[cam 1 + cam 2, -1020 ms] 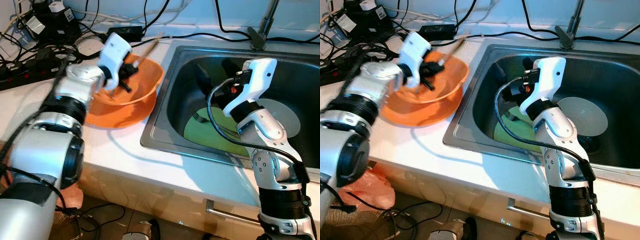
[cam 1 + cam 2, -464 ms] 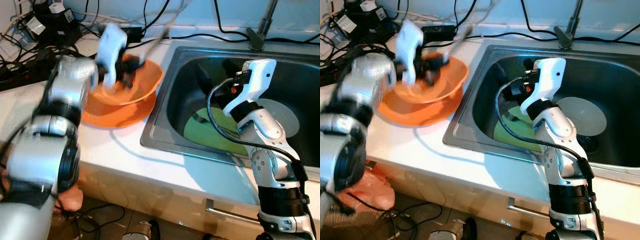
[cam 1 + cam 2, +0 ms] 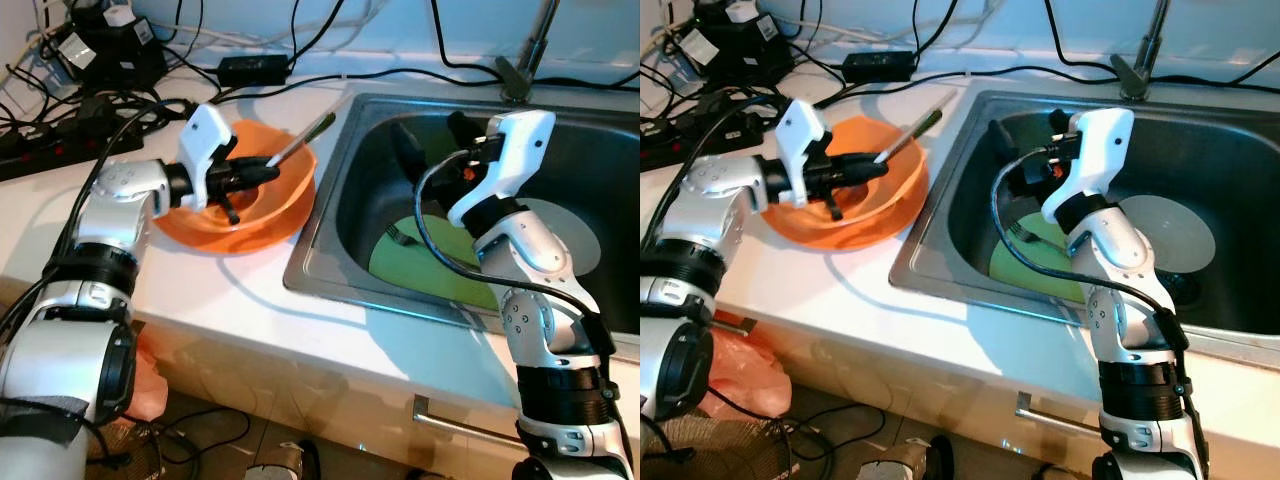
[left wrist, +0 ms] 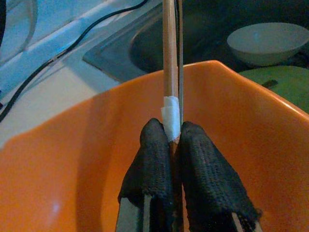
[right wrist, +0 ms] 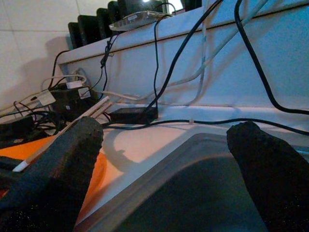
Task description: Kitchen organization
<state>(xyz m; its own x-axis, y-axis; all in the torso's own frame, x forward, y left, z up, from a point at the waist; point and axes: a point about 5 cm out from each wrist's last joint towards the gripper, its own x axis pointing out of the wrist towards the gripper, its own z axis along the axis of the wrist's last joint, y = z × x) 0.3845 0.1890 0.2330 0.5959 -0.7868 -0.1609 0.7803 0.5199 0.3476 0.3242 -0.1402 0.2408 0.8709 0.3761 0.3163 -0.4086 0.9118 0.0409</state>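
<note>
An orange bowl sits on the white counter just left of the sink. My left gripper reaches into the bowl and is shut on a pair of wooden chopsticks. They have a white tape band and slant over the bowl's rim towards the sink. The left wrist view shows the fingertips pinching the chopsticks above the orange bowl. My right gripper hangs open over the sink's left part with nothing between its fingers.
In the sink lie a green plate with a fork and a white bowl. The faucet stands behind the sink. Power strips and tangled black cables crowd the counter's back left.
My left arm has moved a little, with its gripper turned towards the sink. The chopsticks now slant over the bowl's rim. The orange bowl looks flatter. The right arm has stayed put.
</note>
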